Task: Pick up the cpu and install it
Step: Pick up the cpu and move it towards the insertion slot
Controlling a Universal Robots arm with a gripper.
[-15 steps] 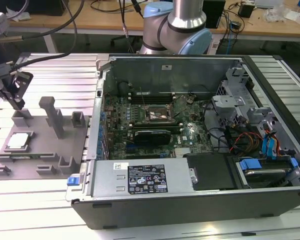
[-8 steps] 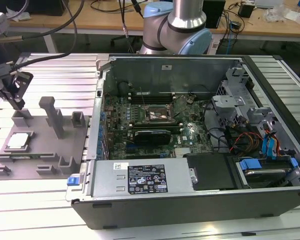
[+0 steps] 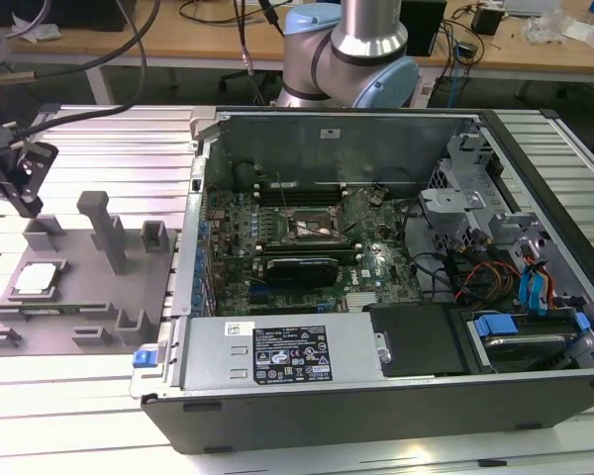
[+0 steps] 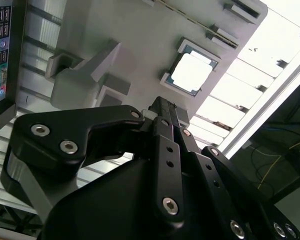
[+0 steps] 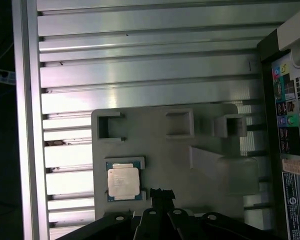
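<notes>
Exterior view. Cpu (image 3: 37,278) flat on the grey fixture plate (image 3: 79,289), toward the exterior view's left, well apart from the open computer case (image 3: 376,406). Lies metal top up, with nothing touching it. Gripper (image 3: 22,198) above the plate's far side, near the cpu but clear of it, carrying nothing. Inside the case, a dark socket frame (image 3: 312,226) on the motherboard (image 3: 238,247), beyond the long grey metal box (image 3: 277,351); looks vacant in its middle, as far as can be made out. Judging by this: pick-up not yet made, install wholly left to do.

Second wrist view. Cpu (image 4: 191,73) seated between raised corner stops of the plate (image 4: 140,40), pale lid toward the camera, thin darker rim all round. Gripper (image 4: 162,106) near it, with bare plate between the two. Fingers (image 4: 162,127) drawn together with no real gap, clamping nothing.

First wrist view. Cpu (image 5: 123,180) in its nest, gripper (image 5: 160,192) just beside it, off one edge rather than over the centre. Very nearly square, so hardly any long axis to name. Edges in line with the plate's (image 5: 165,150) edges and with the ribs of the aluminium table (image 5: 140,80). Faces straight up off the plate, lid uppermost, level rather than tilted.
</notes>
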